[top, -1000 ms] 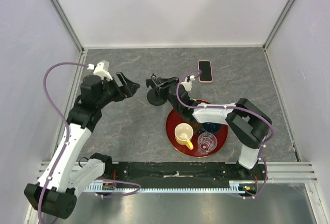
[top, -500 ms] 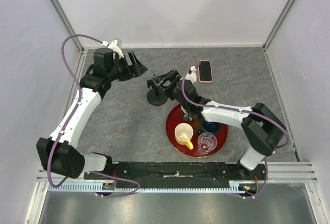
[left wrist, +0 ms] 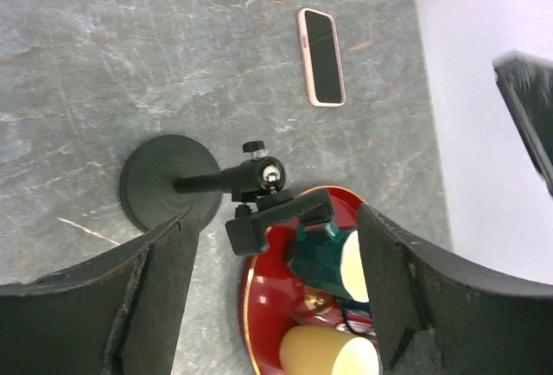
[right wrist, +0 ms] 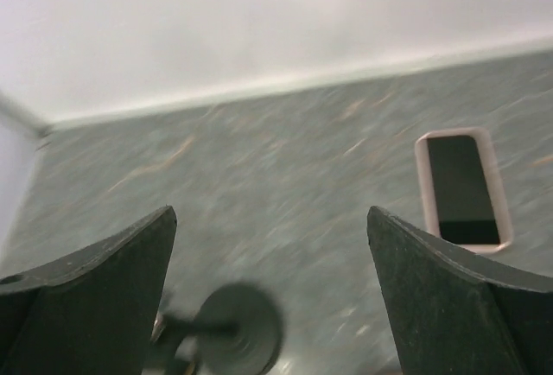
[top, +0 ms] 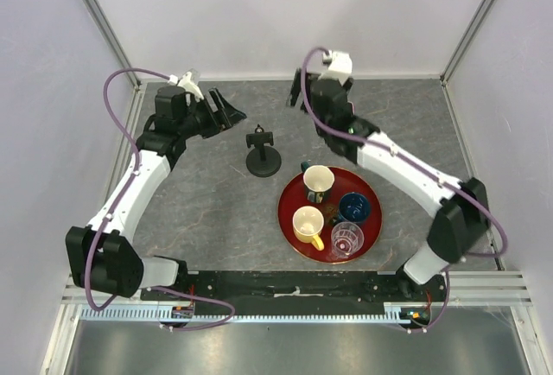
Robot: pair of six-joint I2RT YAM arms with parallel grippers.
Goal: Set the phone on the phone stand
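The phone, black-screened with a pink rim, lies flat on the grey table near the back wall; the right wrist view also shows the phone. From above, my right arm hides it. The black phone stand stands upright mid-table with its clamp head bare, and the stand shows below my left gripper. My left gripper hovers open, left of the stand, nothing between its fingers. My right gripper hangs open and high at the back; in its own view the gripper frames bare table, phone to the right.
A red round tray sits just in front and to the right of the stand, carrying a dark green cup, a yellow mug, a blue cup and a clear glass. White walls close the table in.
My right gripper has left the stand's clamp head, opened wide and swung up to the back over the phone. My left arm has moved toward the back and slightly right.
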